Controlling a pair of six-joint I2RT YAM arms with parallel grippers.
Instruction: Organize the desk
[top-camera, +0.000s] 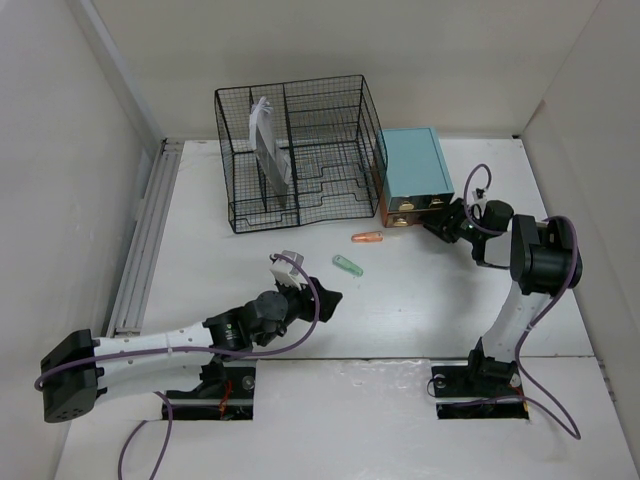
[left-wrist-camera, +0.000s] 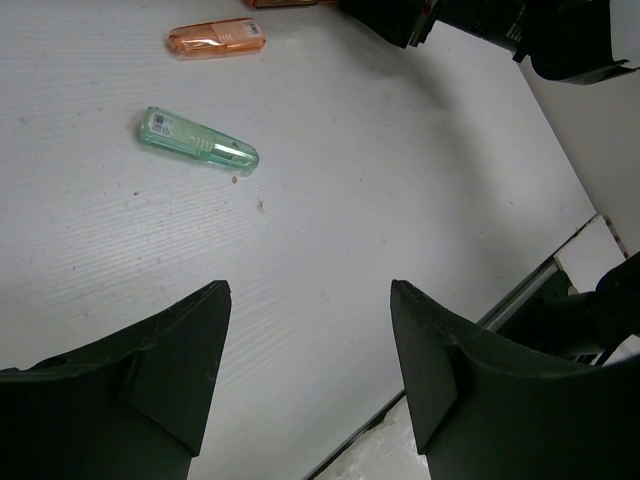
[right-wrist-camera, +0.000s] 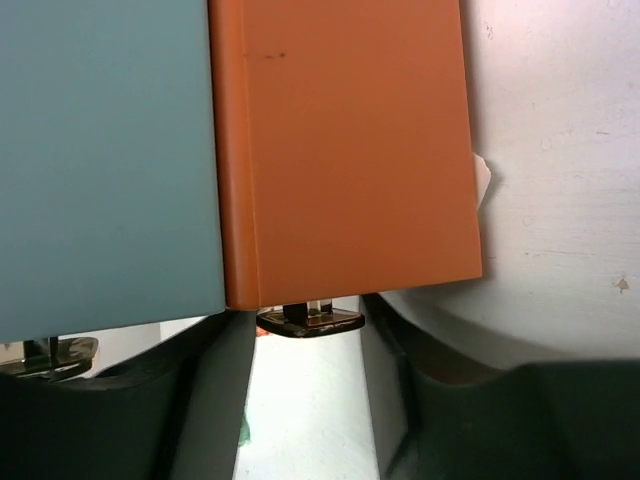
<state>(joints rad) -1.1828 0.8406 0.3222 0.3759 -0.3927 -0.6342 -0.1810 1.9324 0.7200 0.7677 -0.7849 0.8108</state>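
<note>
**Left fingers spread over bare desk, right fingers around a drawer knob**

The desk (top-camera: 420, 300) lies directly under the left gripper (left-wrist-camera: 310, 292), close to the middle of its near edge. The bare white top shows in the gap between the fingers (left-wrist-camera: 180, 350). They stand wide apart, holding nothing and touching nothing. The left arm (top-camera: 150, 350) lies low. Its long link runs out toward the near left corner, then folds back so that the wrist points to the far right.

Just beyond those fingers, toward the middle of the desk, a green stick (left-wrist-camera: 197, 140) lies flat. An orange stick (left-wrist-camera: 215, 38) lies farther on, near the front of the teal box (top-camera: 412, 165) but apart from it.

The right arm (top-camera: 520, 300) rises from the near edge with its elbow high toward the right edge, and its forearm reaches left to the box. The right gripper (right-wrist-camera: 308, 350) is pressed close to the brown drawer front (right-wrist-camera: 340, 150). Its fingers (right-wrist-camera: 390, 380) are narrowed to either side of the knob (right-wrist-camera: 310, 322), which sits between them. I cannot tell whether they actually pinch it. The desk shows pale below and to the right of that drawer.

At the far edge, left of the box, stands the black wire-mesh rack (top-camera: 320, 120). Papers (top-camera: 268, 150) stand upright in its left part.
</note>
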